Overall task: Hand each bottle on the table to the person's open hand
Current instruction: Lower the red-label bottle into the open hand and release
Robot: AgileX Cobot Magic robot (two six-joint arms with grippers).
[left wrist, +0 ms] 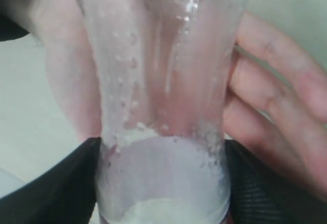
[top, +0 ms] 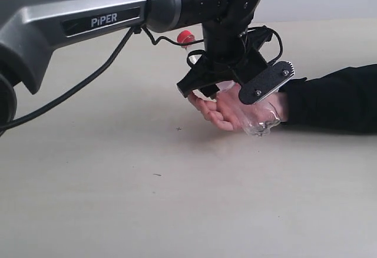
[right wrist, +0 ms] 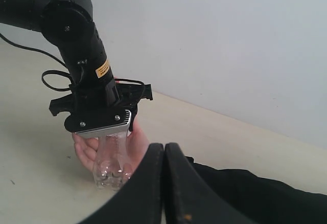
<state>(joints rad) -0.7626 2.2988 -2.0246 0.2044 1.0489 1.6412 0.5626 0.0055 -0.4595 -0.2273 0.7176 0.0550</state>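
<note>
My left gripper point(top: 231, 88) is opening around the clear bottle point(top: 263, 122), near its red cap end. The bottle lies tilted across the person's open hand point(top: 219, 114), which rests palm up on the table point(top: 118, 199). Close up, the bottle point(left wrist: 163, 81) fills the left wrist view between the black fingers point(left wrist: 56, 183), with the palm point(left wrist: 276, 101) behind it. The right wrist view shows the bottle's base point(right wrist: 110, 165) by the hand point(right wrist: 84, 150). My right gripper point(right wrist: 164, 183) is shut and empty, well apart. The bottle's red cap shows behind the left arm.
The person's black sleeve point(top: 336, 99) lies along the table from the right. The left arm's grey link point(top: 70, 16) and its cable point(top: 76, 90) span the upper left. A pale wall point(right wrist: 230, 45) rises behind the table.
</note>
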